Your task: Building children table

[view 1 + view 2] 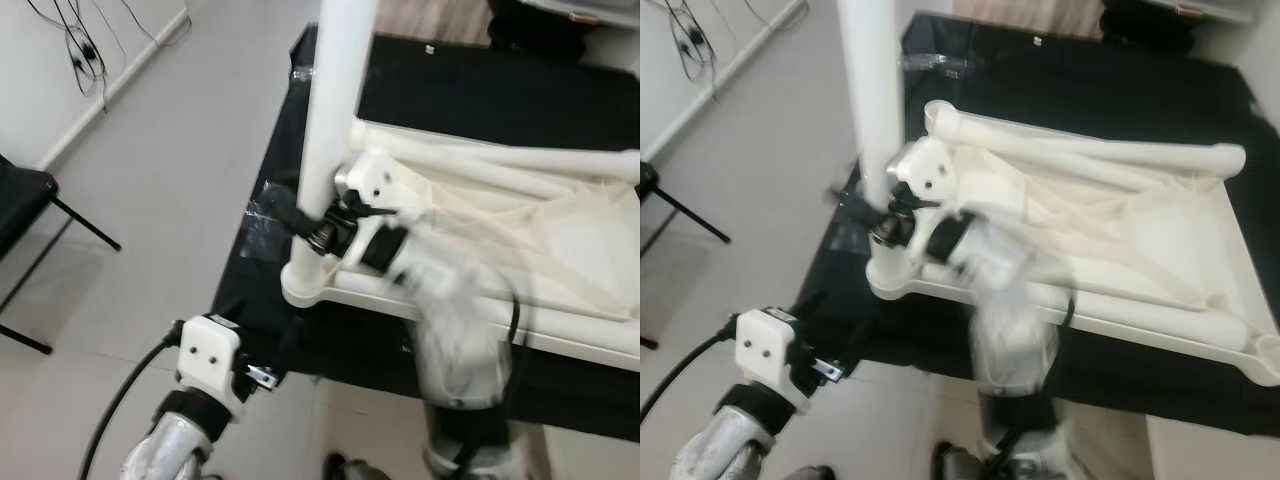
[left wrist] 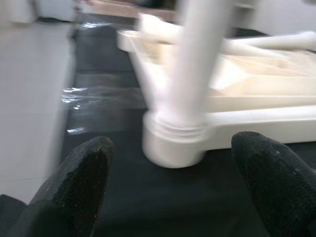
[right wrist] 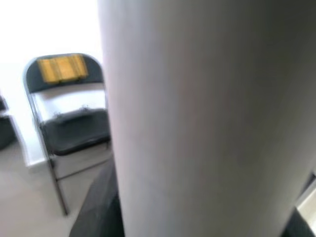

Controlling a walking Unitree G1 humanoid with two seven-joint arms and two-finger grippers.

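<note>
Left eye view: a cream children's table (image 1: pixel 520 240) lies upside down on a black mat (image 1: pixel 450 95) on the worktop. One white leg (image 1: pixel 335 110) stands upright in the corner socket nearest the robot. The right gripper (image 1: pixel 315 228), blurred, reaches to the base of that leg, its black fingers against the leg; whether the jaws are clamped cannot be told. The left gripper (image 1: pixel 262 375) sits low near the mat's edge, apart from the table. A black folding chair (image 1: pixel 25 205) stands at the far left.

Right eye view: the same scene, with further loose legs (image 1: pixel 1090 150) lying across the upturned tabletop.

Left wrist view: two black fingertips (image 2: pixel 79 177) spread wide, jaws holding nothing, with the corner socket (image 2: pixel 173 143) beyond the gap.

Right wrist view: the white leg sits very close; a folding chair (image 3: pixel 69 123) stands behind.
</note>
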